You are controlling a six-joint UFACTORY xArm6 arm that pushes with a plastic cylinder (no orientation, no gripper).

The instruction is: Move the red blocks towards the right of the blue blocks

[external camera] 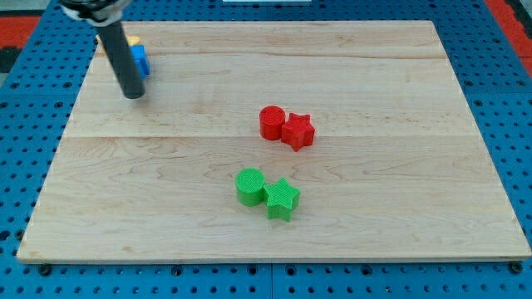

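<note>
A red cylinder (271, 122) and a red star block (298, 131) sit touching each other just right of the board's middle. A blue block (139, 59) lies at the view's top left, partly hidden behind my rod; its shape cannot be made out. My tip (134, 94) rests on the board just below the blue block, far to the left of the red blocks.
A yellow or orange block (131, 41) peeks out above the blue one, mostly hidden by the rod. A green cylinder (249, 186) and a green star (282, 199) sit together below the red blocks. The wooden board (399, 208) lies on a blue pegboard.
</note>
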